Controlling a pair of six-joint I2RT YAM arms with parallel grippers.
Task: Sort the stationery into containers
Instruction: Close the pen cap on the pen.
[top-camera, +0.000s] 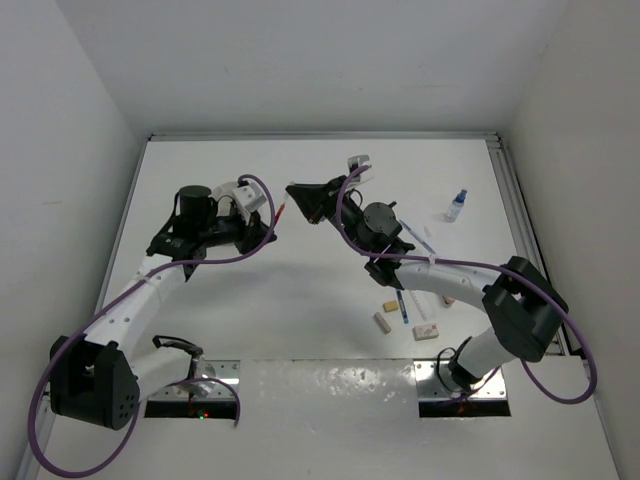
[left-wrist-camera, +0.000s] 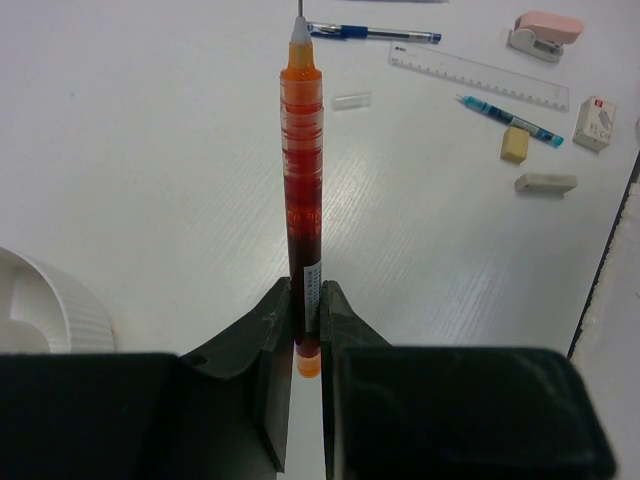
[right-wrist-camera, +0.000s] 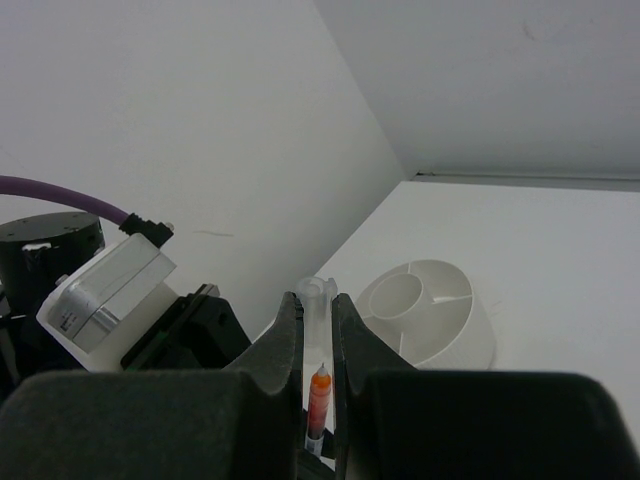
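My left gripper (left-wrist-camera: 305, 300) is shut on the back end of a red-orange pen (left-wrist-camera: 302, 180) and holds it above the table, tip pointing away. In the top view the left gripper (top-camera: 268, 225) points right, and the pen (top-camera: 283, 212) points toward my right gripper (top-camera: 293, 190). My right gripper (right-wrist-camera: 318, 300) is shut on a clear pen cap (right-wrist-camera: 318, 305). The pen's tip (right-wrist-camera: 320, 385) shows just behind the cap, in line with it; I cannot tell if they touch. The white tub (right-wrist-camera: 430, 310) stands beside the left gripper, and its rim (left-wrist-camera: 45, 295) shows low on the left.
On the table lie a blue pen (left-wrist-camera: 375, 33), a clear ruler (left-wrist-camera: 478, 76), a teal pen (left-wrist-camera: 510, 120), a tan eraser (left-wrist-camera: 514, 144), a white eraser (left-wrist-camera: 546, 183), a boxed eraser (left-wrist-camera: 596, 123) and a pink item (left-wrist-camera: 545, 32). A blue-capped bottle (top-camera: 456, 206) stands far right.
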